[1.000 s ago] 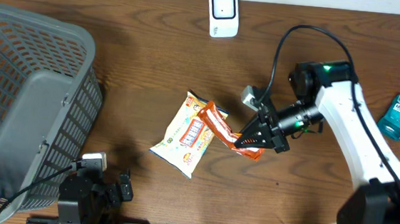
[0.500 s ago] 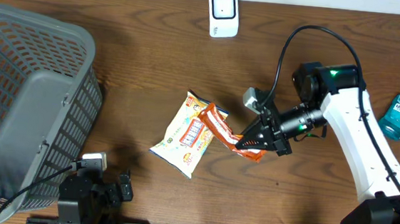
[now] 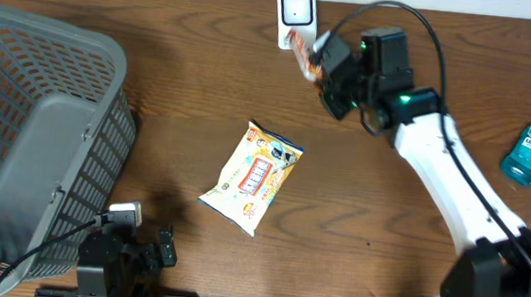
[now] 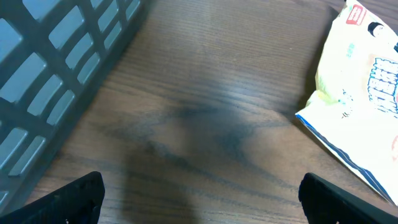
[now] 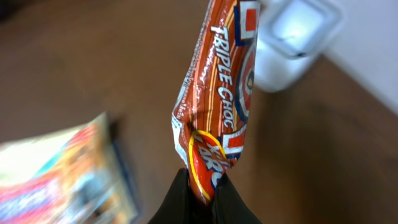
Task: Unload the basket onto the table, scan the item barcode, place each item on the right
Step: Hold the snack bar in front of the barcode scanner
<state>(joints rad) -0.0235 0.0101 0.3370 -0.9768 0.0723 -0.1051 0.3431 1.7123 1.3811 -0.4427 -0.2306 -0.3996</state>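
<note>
Right hand grips orange foil snack wrapper; limp, could twist barcode away from white plastic scanner ahead.

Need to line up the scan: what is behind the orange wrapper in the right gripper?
White scanner stands behind the wrapper at its top, scanner's left edge covered; lower down, wooden table. No barcode shows.

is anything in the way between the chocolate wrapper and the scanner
Nothing visible. The right gripper holds the orange chocolate wrapper close beside the white scanner, with no object between them. The yellow snack bag lies on the table, well off that path.
</note>
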